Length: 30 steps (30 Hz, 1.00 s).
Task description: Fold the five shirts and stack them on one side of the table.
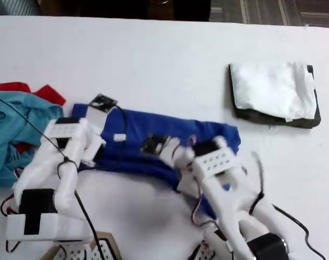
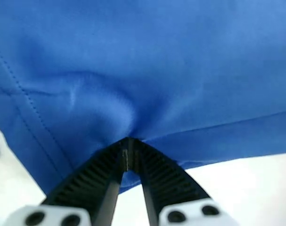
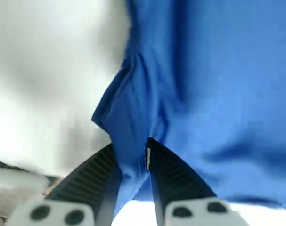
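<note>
One smooth blue shirt (image 1: 140, 127) lies rumpled mid-desk (image 1: 153, 59), the ribbed black fingers of the left gripper (image 2: 127, 143) and right gripper (image 3: 132, 143) each pinching a fold of it, with one folded white shirt (image 1: 270, 89) atop one dark shirt (image 1: 310, 122) to its right, and one teal shirt (image 1: 18, 122) and one red shirt (image 1: 50, 93) bunched to its left.

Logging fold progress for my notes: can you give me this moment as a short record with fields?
In work: blue shirt, lying across mid-table
Left hand: shut on blue shirt
Right hand: shut on a bunched edge of it
Folded stack: white shirt atop dark shirt, on the right of the table
Waiting: teal shirt and red shirt, heaped at left
</note>
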### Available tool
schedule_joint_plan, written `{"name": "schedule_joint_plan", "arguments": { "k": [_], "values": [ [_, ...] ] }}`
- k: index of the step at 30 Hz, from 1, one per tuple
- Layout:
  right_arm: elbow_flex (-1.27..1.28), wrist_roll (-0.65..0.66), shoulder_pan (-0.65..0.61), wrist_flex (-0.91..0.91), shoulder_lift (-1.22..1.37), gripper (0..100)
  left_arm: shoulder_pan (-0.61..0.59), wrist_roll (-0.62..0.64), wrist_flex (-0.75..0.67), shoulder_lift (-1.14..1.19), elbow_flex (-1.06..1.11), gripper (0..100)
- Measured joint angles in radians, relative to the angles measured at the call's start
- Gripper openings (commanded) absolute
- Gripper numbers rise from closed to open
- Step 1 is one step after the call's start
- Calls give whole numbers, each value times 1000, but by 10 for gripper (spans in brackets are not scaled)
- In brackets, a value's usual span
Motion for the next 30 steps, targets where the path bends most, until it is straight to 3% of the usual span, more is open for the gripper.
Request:
{"name": "schedule_joint_plan", "arguments": {
  "k": [4,9,20,23,30],
  "values": [
    [-175,83,69,57,8,20,0,0,0,0,0,26],
    [-219,124,86,25,48,20,0,0,0,0,0,26],
    [-224,120,123,-322,273,22,0,0,0,0,0,26],
    [-224,14,123,-396,285,65,0,0,0,0,0,26],
    [-224,-334,181,-468,278,303,0,2,0,0,0,26]
  ]
}}
